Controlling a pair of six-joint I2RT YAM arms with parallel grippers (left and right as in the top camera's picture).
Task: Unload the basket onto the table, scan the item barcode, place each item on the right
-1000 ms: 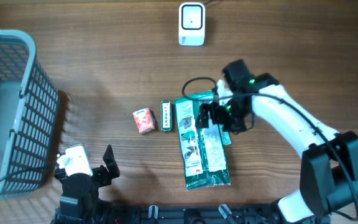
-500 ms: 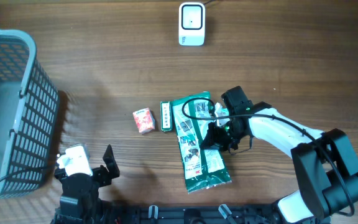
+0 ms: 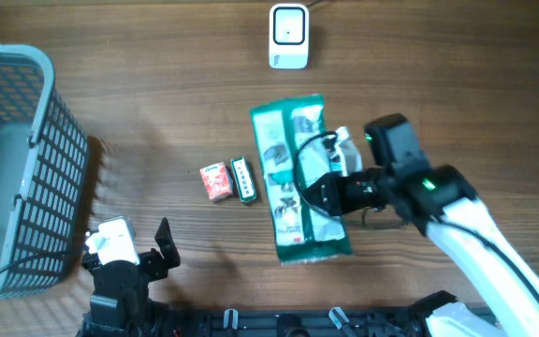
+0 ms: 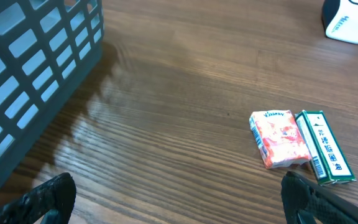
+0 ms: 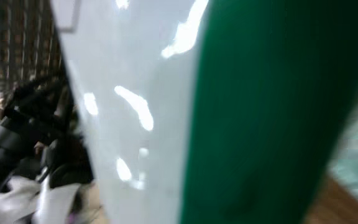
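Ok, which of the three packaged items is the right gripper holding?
The large green-and-white bag, clamped by the right gripper; the small red packet and slim green box lie loose beside it.

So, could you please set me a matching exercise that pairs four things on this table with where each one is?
Things:
1. green packet
2. white scanner
3. grey basket
4. small red pack

Places:
A. alone at the top of the overhead view
B. at the left side of the table
C. clamped in the right tool
D. lying on the table beside the slim green box

Pairs: 1-C, 2-A, 3-B, 4-D
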